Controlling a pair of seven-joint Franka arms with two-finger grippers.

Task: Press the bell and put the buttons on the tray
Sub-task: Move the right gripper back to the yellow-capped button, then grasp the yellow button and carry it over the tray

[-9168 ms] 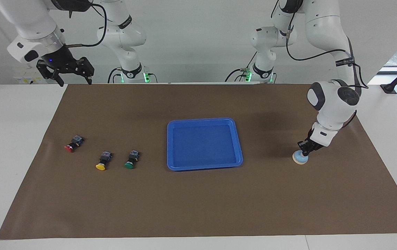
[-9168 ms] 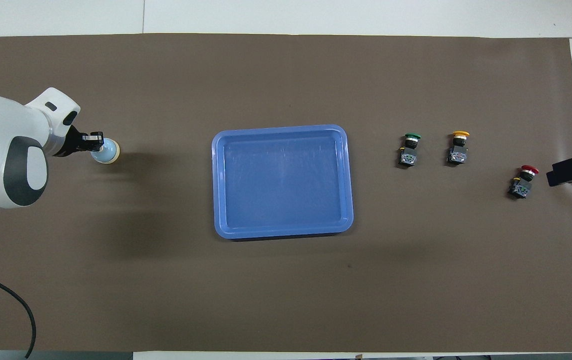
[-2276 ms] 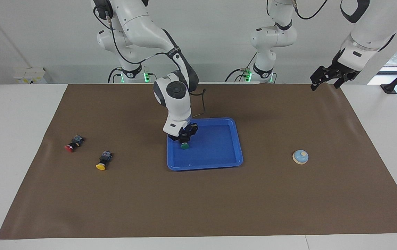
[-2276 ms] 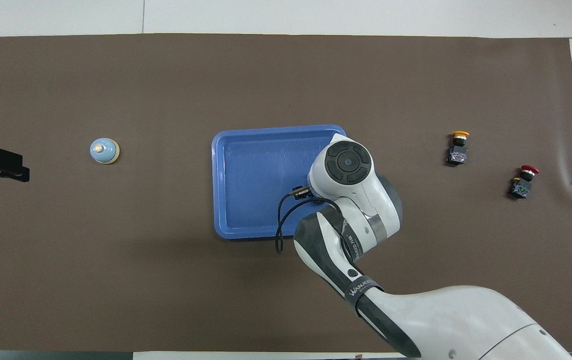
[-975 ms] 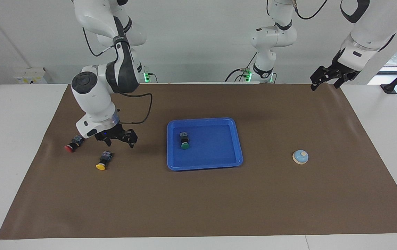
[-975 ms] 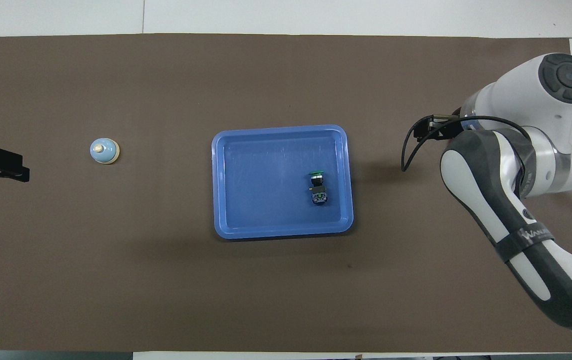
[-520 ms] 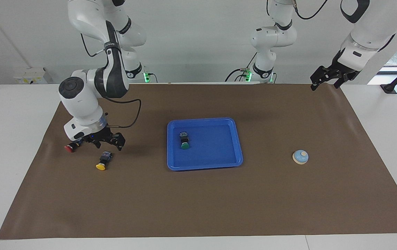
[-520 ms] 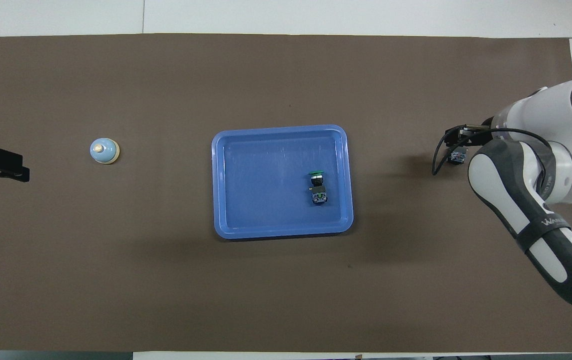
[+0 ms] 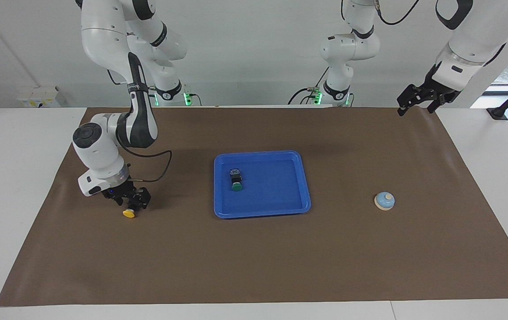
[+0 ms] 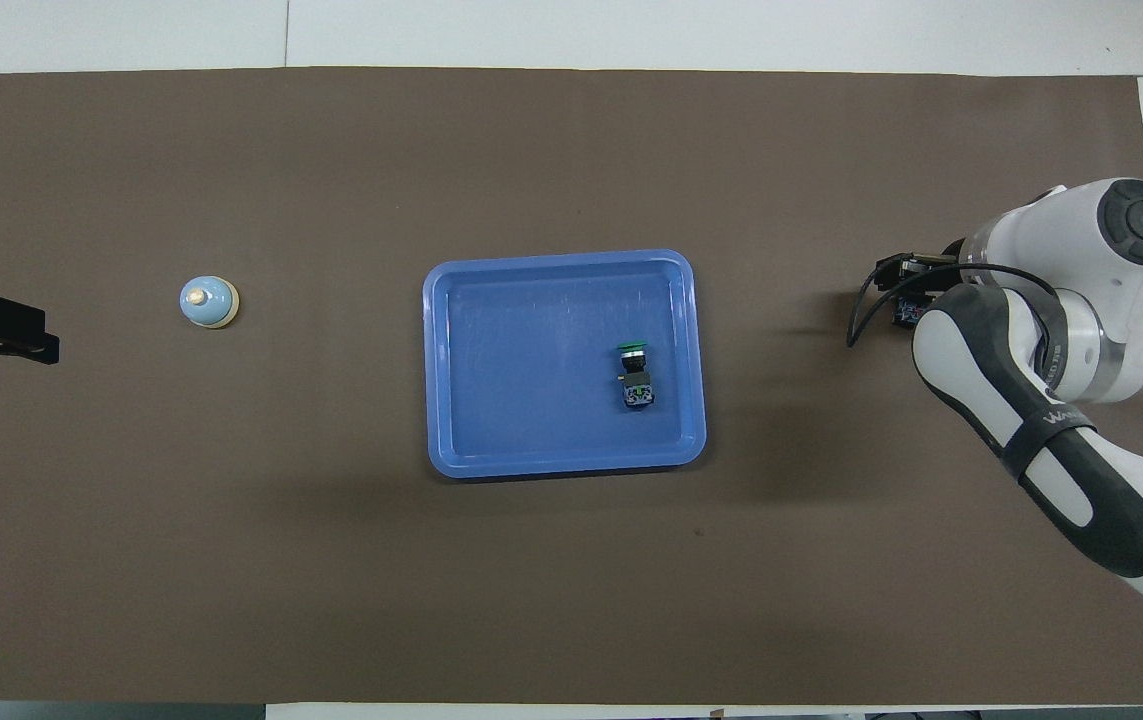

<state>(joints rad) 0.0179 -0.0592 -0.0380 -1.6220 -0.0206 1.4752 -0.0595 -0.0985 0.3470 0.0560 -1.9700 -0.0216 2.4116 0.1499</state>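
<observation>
I am lowering my right pincer (image 9: 133, 203) onto the yellow button (image 9: 128, 213), which is lying on its side on the brown mat (image 9: 254, 258) toward my right arm's end of the table. The yellow cap is pointing away from me. My fingers are standing down at the button's black body, one to each side of it. They are not gripping it, only bracketing it.

I am counting two buttons in sight. The second is the green button (image 9: 236, 180), lying on its side inside the tray (image 9: 262, 214), in the half of it nearer my right arm. There is one tray, blue, sitting at the middle of the mat, and that green button is the only thing lying in it.

There is one bell (image 9: 384, 201), standing upright on the mat toward my left arm's end, well apart from the tray.

My left arm is waiting. I am holding the left pincer (image 9: 415, 106) up over the mat's edge at that end, its fingers spread wide and holding nothing.
</observation>
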